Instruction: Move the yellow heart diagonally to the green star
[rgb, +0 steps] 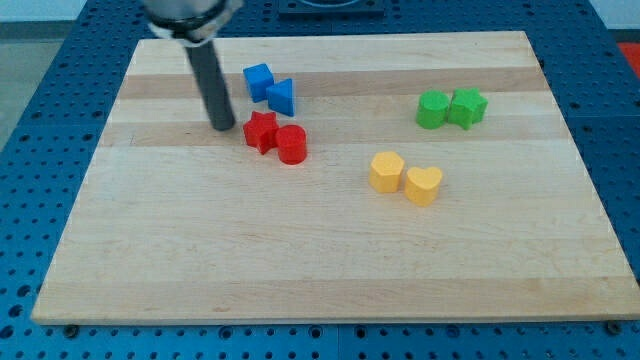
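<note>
The yellow heart (424, 185) lies right of the board's middle, touching a yellow hexagon (386, 171) on its left. The green star (468, 107) sits toward the view's upper right, touching a green cylinder on its left. My tip (223, 126) rests on the board at the upper left, just left of the red star (260, 131), far from the yellow heart.
A red cylinder (292, 145) touches the red star's right side. A blue cube (258, 79) and a blue triangle (282, 96) sit above them. The wooden board (300, 250) lies on a blue perforated table.
</note>
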